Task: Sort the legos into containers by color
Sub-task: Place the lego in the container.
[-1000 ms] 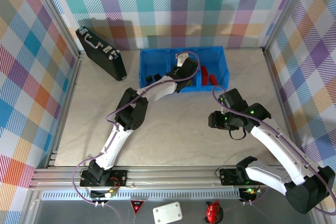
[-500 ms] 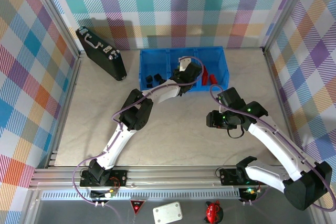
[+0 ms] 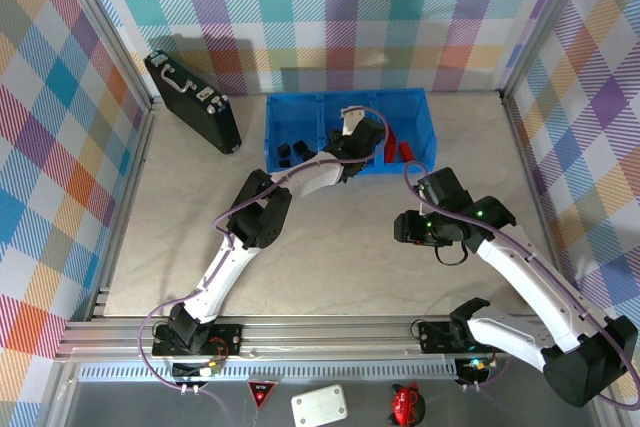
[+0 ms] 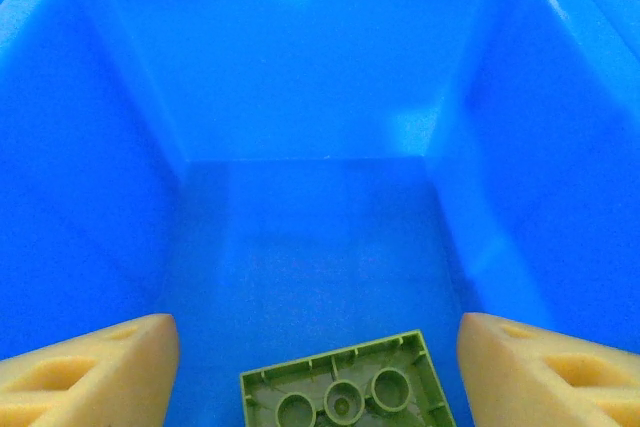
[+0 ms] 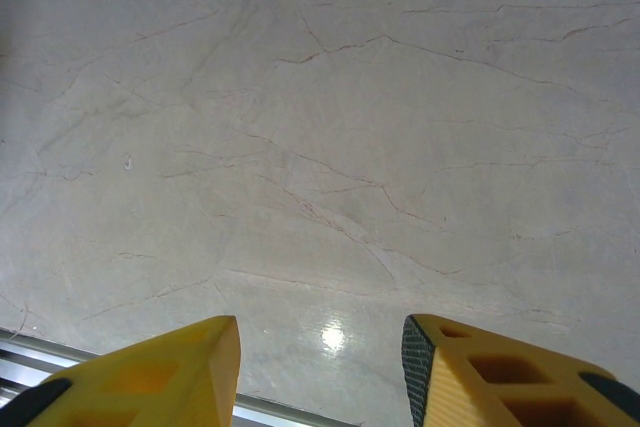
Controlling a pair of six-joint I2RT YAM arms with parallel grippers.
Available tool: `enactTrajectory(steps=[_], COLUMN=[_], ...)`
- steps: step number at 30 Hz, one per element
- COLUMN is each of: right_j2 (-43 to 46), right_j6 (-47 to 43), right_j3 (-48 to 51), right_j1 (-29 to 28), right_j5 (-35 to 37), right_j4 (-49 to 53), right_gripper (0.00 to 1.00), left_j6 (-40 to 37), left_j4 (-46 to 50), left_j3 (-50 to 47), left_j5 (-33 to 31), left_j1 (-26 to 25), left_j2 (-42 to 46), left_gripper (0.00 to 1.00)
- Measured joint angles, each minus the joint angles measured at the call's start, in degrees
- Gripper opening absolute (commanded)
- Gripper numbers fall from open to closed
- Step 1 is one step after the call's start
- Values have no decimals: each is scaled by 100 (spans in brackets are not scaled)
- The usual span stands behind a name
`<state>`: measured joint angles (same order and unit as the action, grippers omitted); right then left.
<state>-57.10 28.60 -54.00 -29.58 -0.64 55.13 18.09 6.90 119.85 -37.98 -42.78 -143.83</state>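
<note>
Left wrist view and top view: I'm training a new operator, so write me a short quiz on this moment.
1. True or false: the lime green studded plastic brick is clamped in the left gripper.
2. In the top view, which compartment of the bright blue plastic tray holds the red bricks? A left, B middle, C right.
3. Fill in: the right gripper hovers open over the bare pale ____.
Key: 1 false, it lies apart from both fingers; 2 C; 3 table.
</note>
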Motion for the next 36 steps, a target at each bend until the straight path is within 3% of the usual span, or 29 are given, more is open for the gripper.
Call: enactTrajectory(steps=[5,14,24,36], right_j2=[26,17,-22,-42], right_j6=[2,-87,-210,-205], right_j3=[0,-20,-339,-339], right_j1=[0,2,2,2], right_j5=[2,118,358,428], right_j4=[-2,17,157,260], right_gripper=[48,48,48,48], left_j6=[-57,-4,55,-92], left_j4=[35,308,1276,2118], left_j3=[-24,-531,-844,-2133], left_j5=[107,584,1272,1676], left_j1=[-9,-37,-37,-44], left_j2=[114,1099,1624,2844], left_gripper=[68,68,68,74])
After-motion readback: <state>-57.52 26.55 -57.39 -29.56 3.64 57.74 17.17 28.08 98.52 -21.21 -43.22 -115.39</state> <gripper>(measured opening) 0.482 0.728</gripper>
